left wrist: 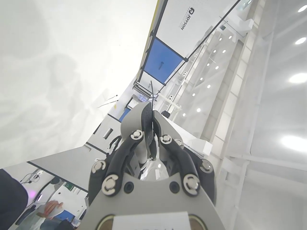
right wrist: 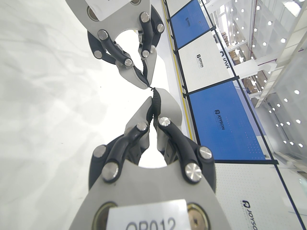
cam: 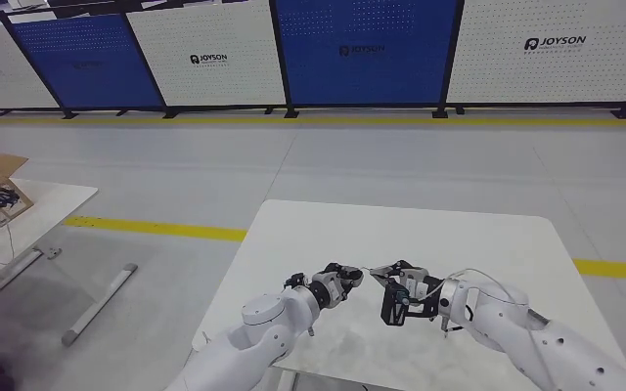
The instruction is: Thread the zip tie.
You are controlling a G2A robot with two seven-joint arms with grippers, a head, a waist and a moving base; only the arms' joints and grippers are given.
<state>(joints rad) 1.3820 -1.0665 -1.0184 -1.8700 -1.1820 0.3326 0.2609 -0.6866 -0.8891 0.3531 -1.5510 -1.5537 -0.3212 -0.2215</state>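
Observation:
A thin black zip tie [cam: 375,271] spans the small gap between my two grippers above the white table [cam: 440,230]. In the left wrist view the zip tie [left wrist: 151,89] runs between the closed pads and sticks out past the tips of my left gripper [left wrist: 150,108]. My left gripper [cam: 348,278] and right gripper [cam: 393,274] face each other tip to tip. In the right wrist view my right gripper [right wrist: 153,95] is shut, with a short black bit of the zip tie [right wrist: 151,88] between its tips and those of the left gripper [right wrist: 146,84].
Two loose zip ties [left wrist: 108,102] lie on the table away from the grippers. A second table [cam: 39,210] and a grey bar [cam: 98,303] on the floor are to the left. Blue and white fence panels [cam: 362,49] stand behind.

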